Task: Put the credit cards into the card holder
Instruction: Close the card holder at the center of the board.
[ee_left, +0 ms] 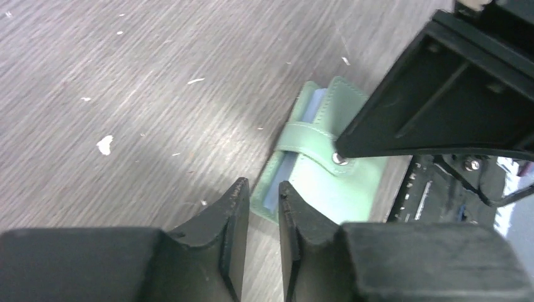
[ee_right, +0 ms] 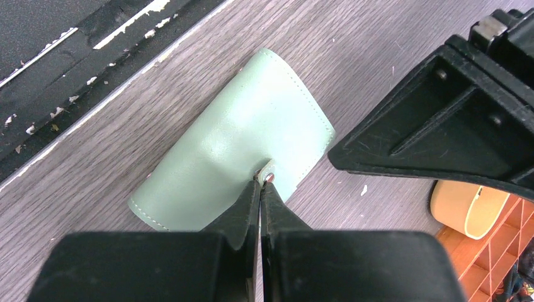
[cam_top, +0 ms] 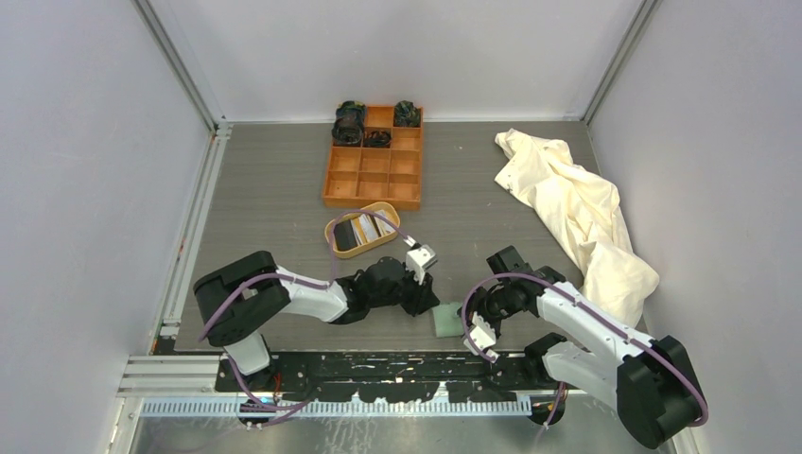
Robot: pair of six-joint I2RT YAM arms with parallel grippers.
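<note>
The sage-green card holder (cam_top: 445, 320) lies folded near the table's front edge, its strap snapped down (ee_left: 340, 158). A pale blue edge (ee_left: 286, 174) shows between its flaps. My left gripper (ee_left: 261, 192) stands narrowly open at the holder's left edge, with nothing between its fingers. My right gripper (ee_right: 263, 178) is shut, its tips touching the snap on the strap; its fingers (ee_left: 441, 94) reach in from the right in the left wrist view. The credit cards (cam_top: 359, 230) lie in the oval tan tray (cam_top: 331, 227) behind the left arm.
An orange compartment box (cam_top: 374, 175) with dark items in its back cells stands behind the tray. A crumpled cream cloth (cam_top: 577, 208) lies along the right side. The black base rail (ee_right: 75, 38) runs right beside the holder.
</note>
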